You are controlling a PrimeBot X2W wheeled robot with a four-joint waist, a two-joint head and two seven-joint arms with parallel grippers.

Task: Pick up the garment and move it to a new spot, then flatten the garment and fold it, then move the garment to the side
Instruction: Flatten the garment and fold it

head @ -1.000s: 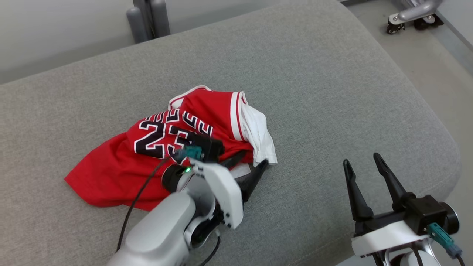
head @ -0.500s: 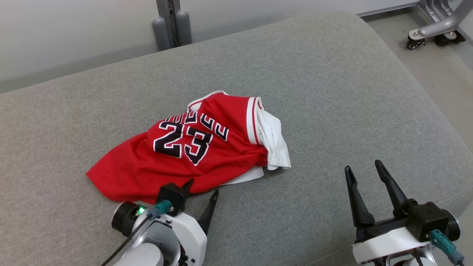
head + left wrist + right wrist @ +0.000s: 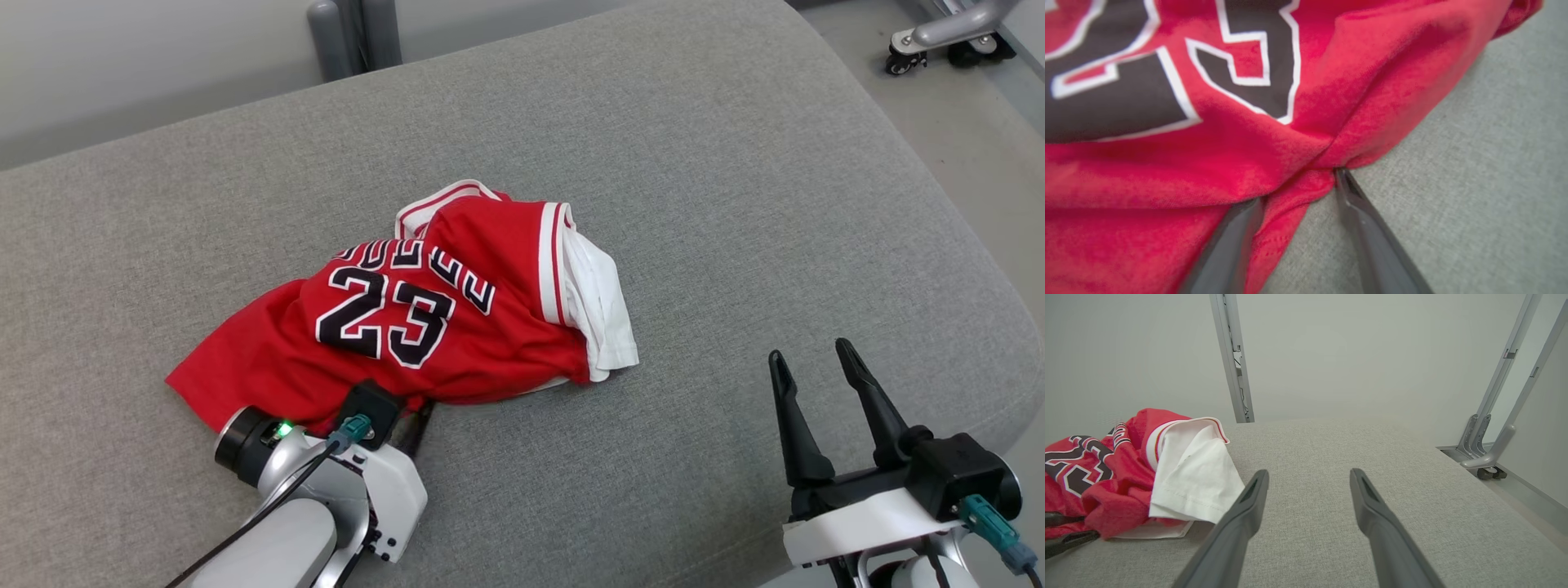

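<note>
left gripper (image 3: pixel 1299 185): fingers apart, straddling a hem fold of red 23 jersey (image 3: pixel 490 359) | right gripper (image 3: pixel 808 351): wide, empty, over grey cushion (image 3: pixel 694 204)

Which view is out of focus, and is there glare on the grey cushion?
Left wrist view: the red jersey and the left end effector look soft, too close for focus. Head view: sharp, even light, no glare on the grey cushion, faint shadow under the jersey. Right wrist view: clear, soft light, no glare.

One garment (image 3: pixel 424 327), two claws (image 3: pixel 1298 185) (image 3: pixel 808 349), one cushion (image 3: pixel 653 122).
</note>
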